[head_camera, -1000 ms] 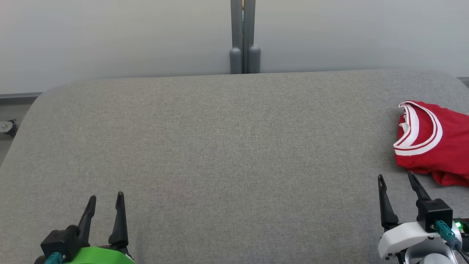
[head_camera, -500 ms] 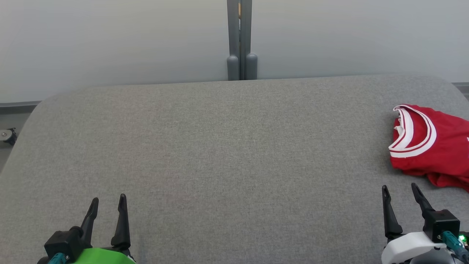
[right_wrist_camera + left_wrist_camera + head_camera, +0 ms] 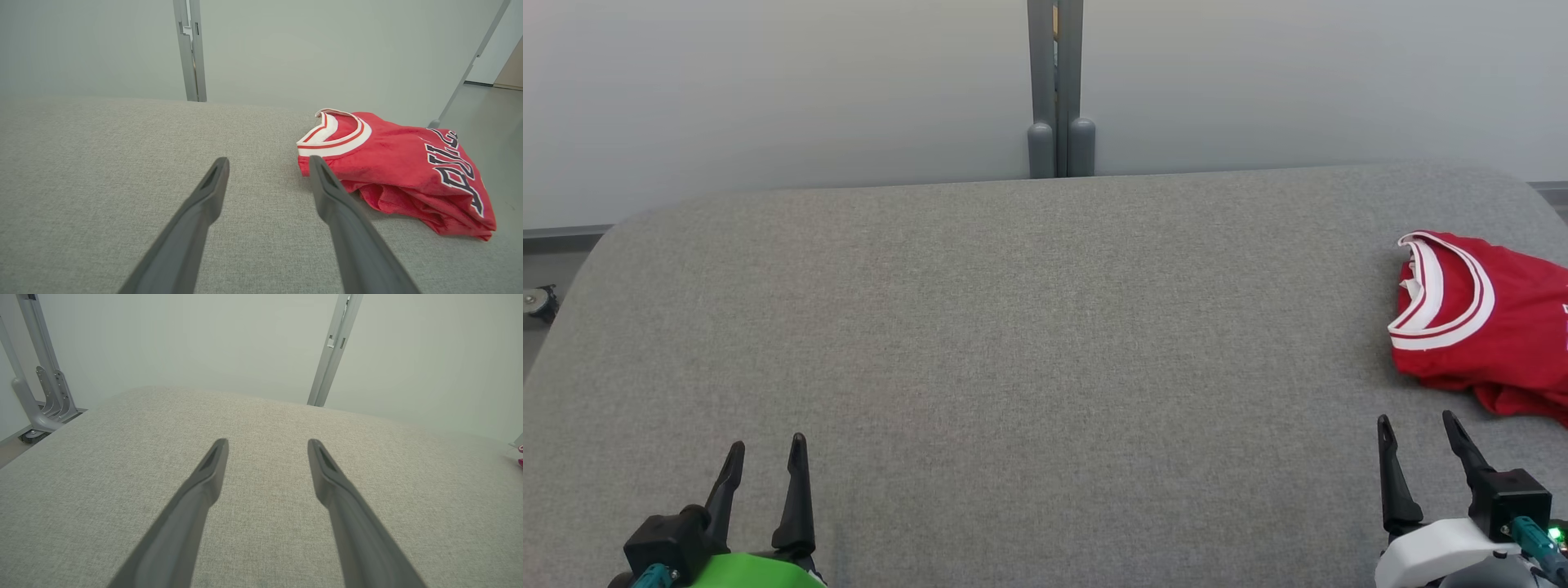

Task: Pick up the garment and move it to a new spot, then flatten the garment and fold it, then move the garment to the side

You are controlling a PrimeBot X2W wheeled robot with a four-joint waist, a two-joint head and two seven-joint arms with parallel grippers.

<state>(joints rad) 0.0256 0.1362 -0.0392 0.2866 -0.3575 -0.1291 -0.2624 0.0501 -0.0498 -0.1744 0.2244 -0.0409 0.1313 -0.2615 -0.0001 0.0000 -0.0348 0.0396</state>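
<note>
A: How much of the garment (image 3: 1499, 343) is in the head view?
B: Only part. The frame's right edge cuts off its far side, and in the left wrist view just a red sliver sits at the right edge.
A: Can the lettering (image 3: 455, 167) be read?
B: No, folds at the right of the right wrist view swallow some letters.
A: And the arms?
B: The bottom edge cuts the left gripper (image 3: 766, 445) and right gripper (image 3: 1414, 418) off at their bases. A small wheel (image 3: 535, 302) at the left edge is half cut off too
</note>
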